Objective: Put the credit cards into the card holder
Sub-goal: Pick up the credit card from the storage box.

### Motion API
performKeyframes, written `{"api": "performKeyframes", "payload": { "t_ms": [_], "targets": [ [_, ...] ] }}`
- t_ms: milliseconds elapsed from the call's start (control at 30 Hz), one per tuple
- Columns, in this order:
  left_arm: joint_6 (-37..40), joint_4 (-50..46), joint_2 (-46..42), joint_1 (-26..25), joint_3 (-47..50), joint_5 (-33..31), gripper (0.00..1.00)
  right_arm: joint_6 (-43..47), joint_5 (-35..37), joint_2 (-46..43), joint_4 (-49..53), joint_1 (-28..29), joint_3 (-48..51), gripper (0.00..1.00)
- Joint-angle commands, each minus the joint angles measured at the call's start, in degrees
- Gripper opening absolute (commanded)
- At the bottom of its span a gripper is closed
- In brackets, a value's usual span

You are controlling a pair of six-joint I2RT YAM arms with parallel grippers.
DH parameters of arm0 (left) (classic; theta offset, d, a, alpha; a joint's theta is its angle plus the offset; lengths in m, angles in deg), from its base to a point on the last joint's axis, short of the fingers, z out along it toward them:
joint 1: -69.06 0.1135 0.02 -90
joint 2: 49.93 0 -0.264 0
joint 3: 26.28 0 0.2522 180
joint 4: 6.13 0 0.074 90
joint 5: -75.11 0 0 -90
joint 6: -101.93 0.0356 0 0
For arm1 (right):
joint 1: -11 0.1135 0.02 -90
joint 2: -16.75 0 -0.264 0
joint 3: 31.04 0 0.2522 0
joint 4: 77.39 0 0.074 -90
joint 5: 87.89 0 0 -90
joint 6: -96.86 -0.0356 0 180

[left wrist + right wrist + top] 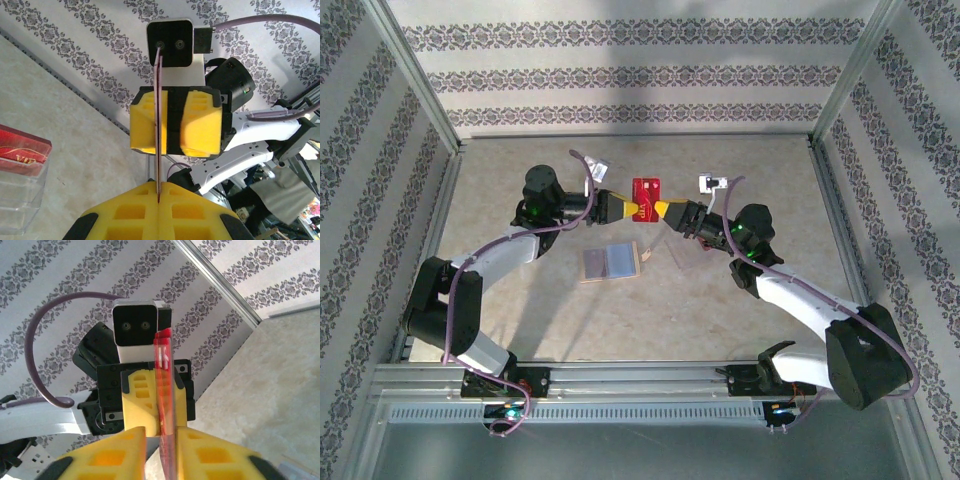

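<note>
Red credit card (647,190) mid-air, on far side of card holder (610,262).
Clamped edge-on in closed left gripper (632,208); right gripper (661,208) slightly parted, straddling right end.

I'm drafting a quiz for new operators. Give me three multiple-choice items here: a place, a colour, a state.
1. Where is the credit card? A tucked in a pocket; B in the air between left gripper and right gripper; C against the back wall.
2. Its colour? A blue; B red; C green.
3. The card holder lies: A open; B folded shut; C on edge.
B: both grippers meet at it, held aloft. B: its face is red. A: its grey-blue pockets face up.
</note>
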Motion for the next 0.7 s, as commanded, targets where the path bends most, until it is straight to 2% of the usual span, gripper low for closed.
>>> {"api": "performKeyframes", "payload": {
  "t_ms": [0, 33, 67, 167, 233, 333, 433, 467, 567, 667],
  "targets": [
    [1.69, 0.36, -0.42, -0.71, 0.49, 1.01, 0.00, 1.00, -1.50, 0.63, -1.20, 0.67, -1.76, 0.10],
    [1.97, -0.09, -0.46, -0.65, 0.49, 1.11, 0.00, 1.13, -1.41, 0.60, -1.12, 0.61, -1.67, 0.03],
    [2.28, -0.61, -0.58, -0.67, 0.34, 1.17, 0.02, 1.22, -1.30, 0.37, -0.76, 0.45, -1.67, 0.00],
    [4.13, -3.36, -1.25, -0.24, 0.31, 1.98, 0.29, 2.56, -0.72, -0.64, 1.48, -0.27, -1.08, 0.00],
    [6.85, -6.80, -2.26, 0.90, 0.32, 2.64, 0.38, 3.05, -0.46, -0.89, 2.57, -0.83, -0.42, 0.00],
    [9.88, -15.71, -4.29, 4.43, 0.22, 2.92, 0.40, 2.09, 0.06, -0.60, 3.49, -0.98, 0.77, 0.00],
    [16.90, -31.08, -7.51, 8.31, -0.63, 2.66, 0.40, 2.43, 0.31, -0.44, 6.06, -0.39, 1.61, 0.00],
    [21.34, -39.38, -8.60, 9.37, -1.36, 1.99, 0.39, 2.90, 0.75, -0.32, 7.57, -0.24, 1.83, 0.00],
    [40.04, -64.62, -11.11, 10.56, -4.92, -6.94, 0.36, 3.10, 2.34, 1.04, 12.67, 0.53, 1.85, 0.00],
    [49.52, -74.23, -12.35, 11.13, -4.72, -16.63, 0.31, 1.39, 2.85, 3.62, 13.61, 1.72, 2.27, 0.00]
  ]
}}
